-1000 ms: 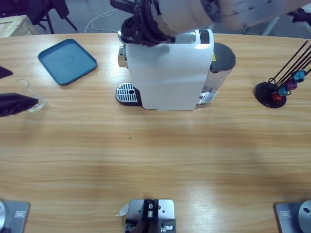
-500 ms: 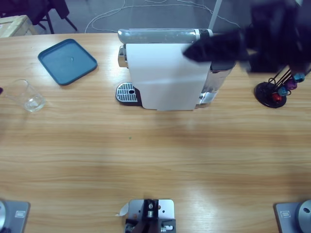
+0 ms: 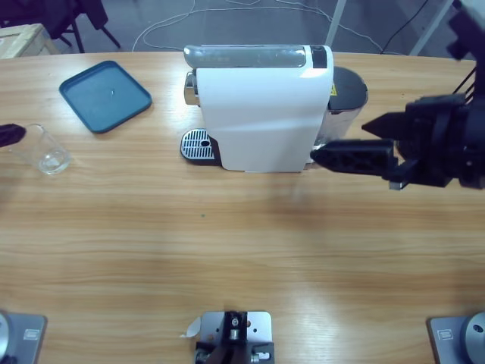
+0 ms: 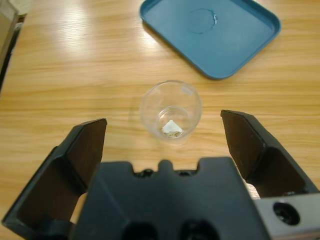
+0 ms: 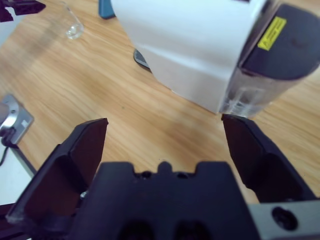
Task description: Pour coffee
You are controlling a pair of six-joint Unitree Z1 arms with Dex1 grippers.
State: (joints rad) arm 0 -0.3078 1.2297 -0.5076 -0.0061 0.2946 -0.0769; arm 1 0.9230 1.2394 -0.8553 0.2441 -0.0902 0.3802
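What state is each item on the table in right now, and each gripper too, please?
Clear cup: upright on the table, no drink in it, a small scrap at the bottom.
Blue tray: flat on the table, nothing on it.
Coffee machine: upright, drip grate bare, no cup under it.
Left gripper: fingers open, just short of the cup, holding nothing.
Right gripper: fingers open, beside the machine, holding nothing.

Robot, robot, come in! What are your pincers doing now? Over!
Both pincers open, empty. Left pincer facing the glass cup; right pincer by the coffee machine. Nothing blocking.
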